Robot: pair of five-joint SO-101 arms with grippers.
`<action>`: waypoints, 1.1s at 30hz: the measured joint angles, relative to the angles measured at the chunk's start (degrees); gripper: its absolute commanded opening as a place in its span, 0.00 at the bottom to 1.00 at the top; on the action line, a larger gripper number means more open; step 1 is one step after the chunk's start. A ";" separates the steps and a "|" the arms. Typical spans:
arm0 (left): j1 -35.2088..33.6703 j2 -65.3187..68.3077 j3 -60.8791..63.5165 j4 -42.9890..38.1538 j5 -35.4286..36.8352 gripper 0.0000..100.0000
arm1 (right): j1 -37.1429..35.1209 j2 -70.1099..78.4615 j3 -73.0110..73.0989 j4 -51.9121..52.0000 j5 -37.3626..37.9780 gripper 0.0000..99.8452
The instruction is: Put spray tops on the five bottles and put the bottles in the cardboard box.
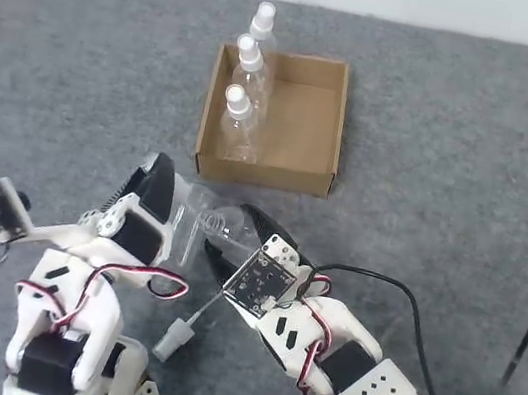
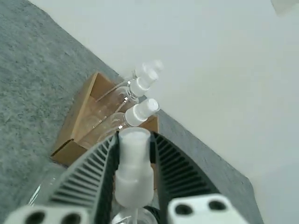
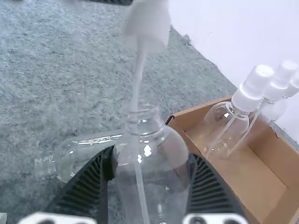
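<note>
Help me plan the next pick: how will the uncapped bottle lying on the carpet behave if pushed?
Likely to roll: the uncapped bottle lies on its round side, though the carpet should slow it. Probably light, since it looks clear and empty. Its smooth wall may slip in a pinch.

Grey carpet (image 1: 456, 139) under cardboard box (image 1: 263, 172), lying bottle (image 3: 74, 156), loose spray top (image 1: 175, 337)

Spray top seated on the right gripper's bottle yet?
Off: the spray top hangs above the open neck of the bottle; just its tube dips inside.
</note>
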 measured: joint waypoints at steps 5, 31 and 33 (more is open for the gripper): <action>0.53 0.00 0.35 0.00 0.00 0.01 | 0.00 0.00 0.00 0.00 -0.09 0.01; 9.58 0.00 1.49 4.31 -10.73 0.02 | 0.18 0.00 0.00 0.00 -0.09 0.01; 9.58 0.00 1.49 4.31 -10.90 0.02 | 0.18 0.00 0.00 0.00 -0.09 0.01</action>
